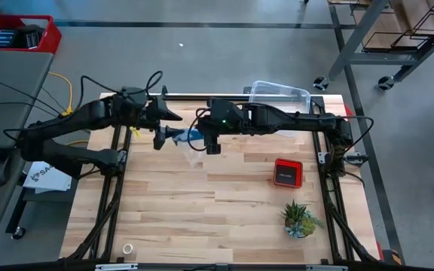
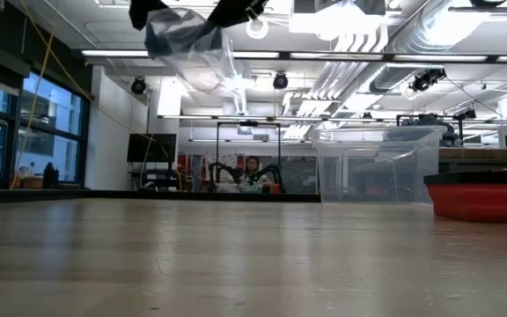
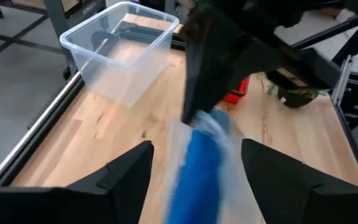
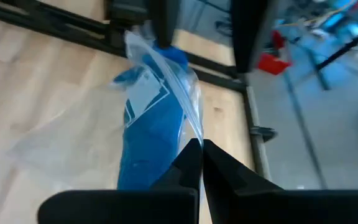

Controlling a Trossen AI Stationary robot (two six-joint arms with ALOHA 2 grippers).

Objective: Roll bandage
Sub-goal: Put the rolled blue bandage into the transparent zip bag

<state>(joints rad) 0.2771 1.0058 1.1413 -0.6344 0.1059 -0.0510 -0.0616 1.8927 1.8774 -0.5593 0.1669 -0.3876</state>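
Observation:
The bright blue bandage [image 3: 197, 168] lies inside a crinkled clear plastic bag [image 4: 166, 93], held well above the table between the two grippers, over the far middle of the table [image 1: 183, 137]. My right gripper [image 4: 201, 146] is shut on the bag; it also shows in the high view [image 1: 213, 144]. My left gripper [image 3: 196, 146] is open, one finger on each side of the bag's blue-filled end, and it shows in the high view [image 1: 159, 138]. In the low view the bag [image 2: 192, 44] hangs at the top of the picture. My right gripper pinches the bag's clear edge [image 4: 193, 118] between its two shut fingers, beside the blue bandage, not on it. The bag is lifted clear of the table, and a loose clear part sags below [image 1: 194, 156]. My left gripper: I cannot tell whether its fingers touch the bag.
A clear plastic box [image 1: 279, 96] stands at the far edge, right of the grippers. A small red-and-black square device [image 1: 288, 172] and a small potted plant [image 1: 300, 218] are at the right. A small ring of tape [image 1: 128, 248] lies near the front left corner.

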